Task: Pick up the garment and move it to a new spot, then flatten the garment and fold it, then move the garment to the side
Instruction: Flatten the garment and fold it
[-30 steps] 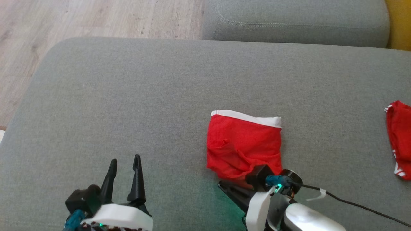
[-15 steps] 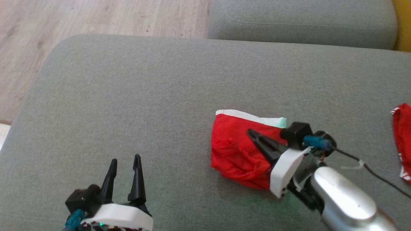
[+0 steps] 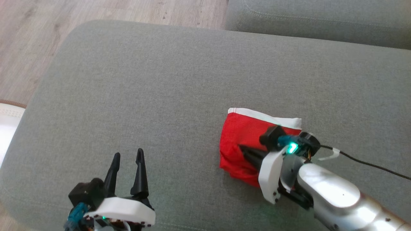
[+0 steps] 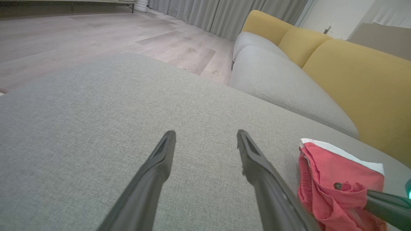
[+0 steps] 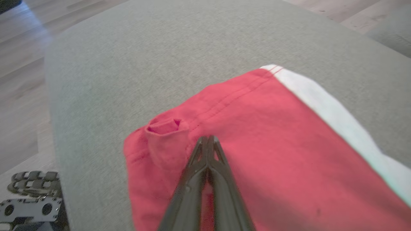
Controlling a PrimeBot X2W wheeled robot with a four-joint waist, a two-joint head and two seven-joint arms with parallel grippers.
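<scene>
The grey cushion [image 3: 154, 83] takes up most of the head view and is the surface for the work: broad, flat and soft, so cloth lies still on it. Wood floor [image 3: 29, 38] shows at the upper left and a second cushion [image 3: 321, 19] at the upper right. The right arm [image 3: 330, 192] comes in from the lower right corner, reaching up and left over the garment [image 3: 244, 131]. The garment lies right of centre, a compact red rectangle with its white waistband [image 3: 266, 116] along the upper edge. It looks folded, with the lower left corner rumpled. I judge that the arm is either pressing the fold down or readying to shift the garment aside; I cannot tell which.

The left end effector [image 3: 127, 153] sits at the lower left, well apart from the garment, with its fingers spread wide over bare cushion and holding nothing. It is probably parked there so it does not snag the cloth. The right end effector [image 5: 208, 138] is clenched, its two fingers pressed together to one point. In the right wrist view the tips lie on the red cloth beside a small raised tuck [image 5: 163, 126]. No cloth shows between the fingers, so it seems to touch rather than grip.
</scene>
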